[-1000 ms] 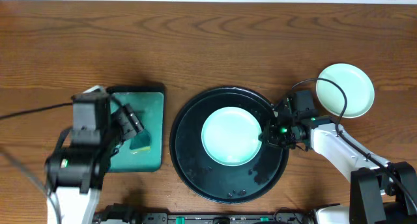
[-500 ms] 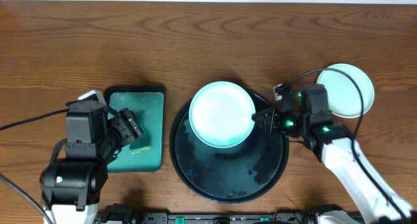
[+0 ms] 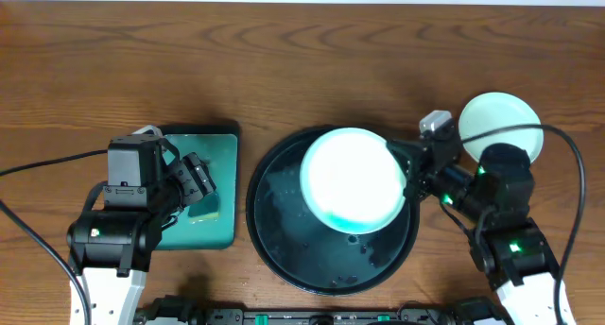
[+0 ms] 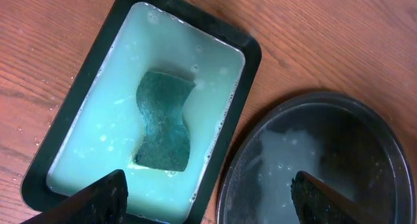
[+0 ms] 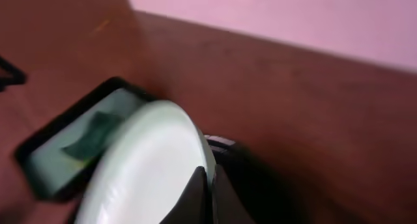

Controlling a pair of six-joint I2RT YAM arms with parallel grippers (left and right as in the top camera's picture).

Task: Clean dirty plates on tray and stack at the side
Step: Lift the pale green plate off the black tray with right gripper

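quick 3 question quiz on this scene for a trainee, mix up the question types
1. True or false: the left fingers are shut on the sponge.
2. The plate over the black tray is held by: A left fingers, B right fingers, C nothing.
3. Fill in: the second plate rests on the ___, outside the black tray.

Key: 1 false, they are open above it; 2 B; 3 table.

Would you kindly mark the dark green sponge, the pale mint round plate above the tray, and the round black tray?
dark green sponge [image 4: 163, 123]: left wrist view, its middle.
pale mint round plate [image 3: 352, 179]: overhead view, its centre.
round black tray [image 3: 284, 240]: overhead view, bare wet floor.
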